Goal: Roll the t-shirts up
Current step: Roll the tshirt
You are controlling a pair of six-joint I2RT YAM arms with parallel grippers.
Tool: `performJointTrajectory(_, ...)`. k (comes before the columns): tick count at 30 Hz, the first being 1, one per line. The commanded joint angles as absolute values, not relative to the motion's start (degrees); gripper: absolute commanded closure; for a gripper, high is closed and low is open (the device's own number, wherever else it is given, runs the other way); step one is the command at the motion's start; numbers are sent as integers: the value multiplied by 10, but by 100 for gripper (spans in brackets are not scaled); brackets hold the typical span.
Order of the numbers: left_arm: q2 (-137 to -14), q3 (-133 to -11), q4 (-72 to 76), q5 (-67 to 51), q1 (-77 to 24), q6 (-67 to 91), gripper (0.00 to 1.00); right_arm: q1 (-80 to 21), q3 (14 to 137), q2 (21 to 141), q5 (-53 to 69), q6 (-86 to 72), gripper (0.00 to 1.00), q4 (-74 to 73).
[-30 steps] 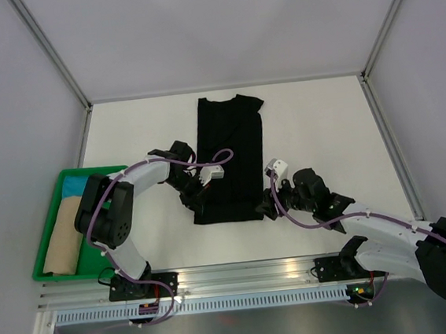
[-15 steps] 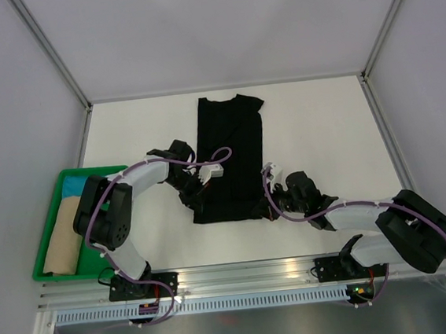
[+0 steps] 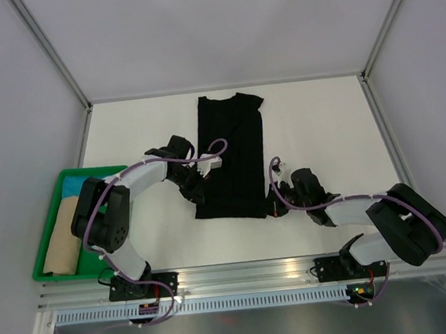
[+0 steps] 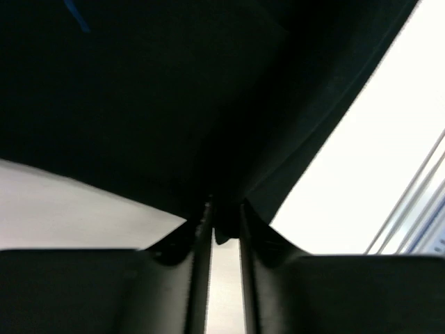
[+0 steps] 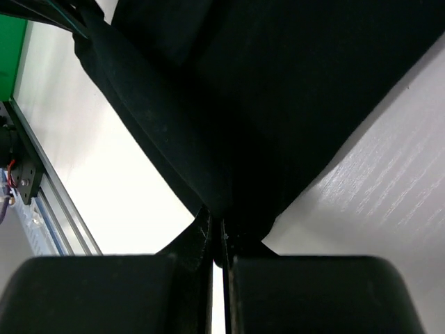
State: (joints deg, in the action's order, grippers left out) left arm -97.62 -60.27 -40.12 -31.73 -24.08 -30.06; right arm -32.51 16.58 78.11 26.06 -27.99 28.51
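One black t-shirt (image 3: 233, 150) lies on the white table, folded lengthwise into a long narrow strip with its collar at the far end. My left gripper (image 3: 197, 193) is at the strip's left edge near the bottom and is shut on the cloth. The left wrist view shows dark cloth (image 4: 174, 104) pinched between that gripper's (image 4: 224, 219) narrow jaws. My right gripper (image 3: 272, 207) is at the near right corner of the hem. In the right wrist view it (image 5: 222, 233) is shut on the t-shirt (image 5: 278, 104), which lifts slightly off the table there.
A green tray (image 3: 93, 172) sits at the left edge of the table, holding a tan folded cloth (image 3: 63, 244) and a blue one (image 3: 73, 185). An aluminium rail (image 3: 241, 274) runs along the near edge. Grey walls enclose the table.
My right gripper has closed on the near right corner of the hem, and the right arm has drawn in low. The left gripper has shifted slightly up along the left edge.
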Motion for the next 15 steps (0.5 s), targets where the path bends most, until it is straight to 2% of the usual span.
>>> performJointTrajectory(1, -945, -596, -351, -243, -233, -229, 70, -308, 184, 803, 269, -301, 100, 262)
performJointTrajectory(5, -913, -585, -306, -162, -232, -199, 61, -295, 199, 807, 286, -302, 99, 262)
performJointTrajectory(10, -802, -591, -324, -159, -233, -190, 50, -294, 243, 824, 302, -282, 96, 185)
performJointTrajectory(12, -787, -601, -347, -140, -240, -190, 49, -294, 251, 834, 296, -281, 94, 182)
performJointTrajectory(15, -748, -584, -356, -76, -301, -222, 48, -287, 268, 844, 294, -281, 93, 158)
